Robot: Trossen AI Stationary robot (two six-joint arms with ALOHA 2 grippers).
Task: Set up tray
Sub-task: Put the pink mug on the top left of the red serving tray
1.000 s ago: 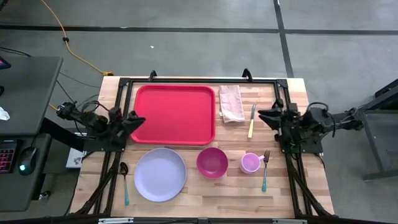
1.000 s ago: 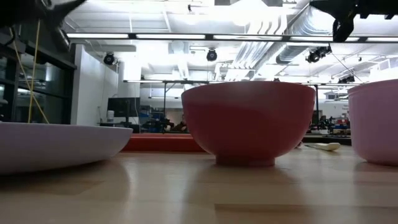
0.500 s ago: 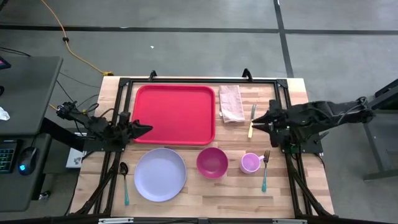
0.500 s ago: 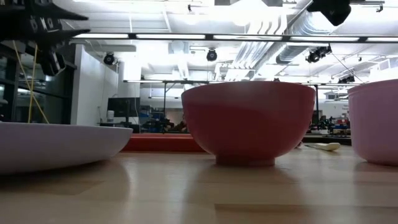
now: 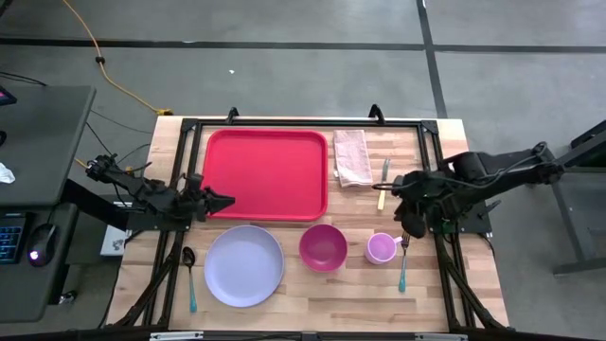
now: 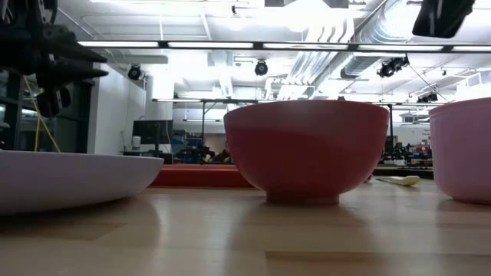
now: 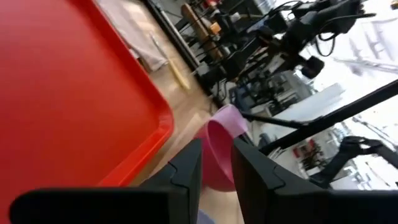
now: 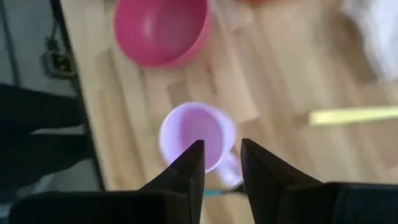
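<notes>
1. Starting at the near edge of the wooden table [image 5: 445, 133]: a round lavender plastic plate [image 5: 244, 265] lies on the left with a teal-handled spoon [image 5: 189, 279] beside it, a deep pink plastic bowl [image 5: 323, 247] sits in the middle, and a small lavender cup [image 5: 382, 248] stands on the right with a teal-handled fork [image 5: 403, 258] just beside it.
2. The right gripper [image 5: 409, 220] hangs above the cup. In its wrist view the two dark fingers [image 8: 186, 171] stand a narrow gap apart with nothing between them, the cup [image 8: 198, 137] lying just beyond their tips.
3. The step in hand looks like a reach for the cup. To do it well, the fingers should come down astride one wall of the cup, clear of the fork and the bowl, and close only once the rim sits between them.
4. The left gripper [image 5: 223, 201] hovers over the near left corner of the large flat red plastic rectangular tray [image 5: 267, 173], fingers [image 7: 186, 174] likewise slightly parted and empty.
5. The tray lies farther back on the table, left of centre, with nothing on it. It is directly beneath the left fingers and well apart from the right ones, across the bowl.
6. Beyond, right of the tray, lie a folded pale cloth napkin [image 5: 353, 157] and a yellow-handled knife [image 5: 383, 186].
</notes>
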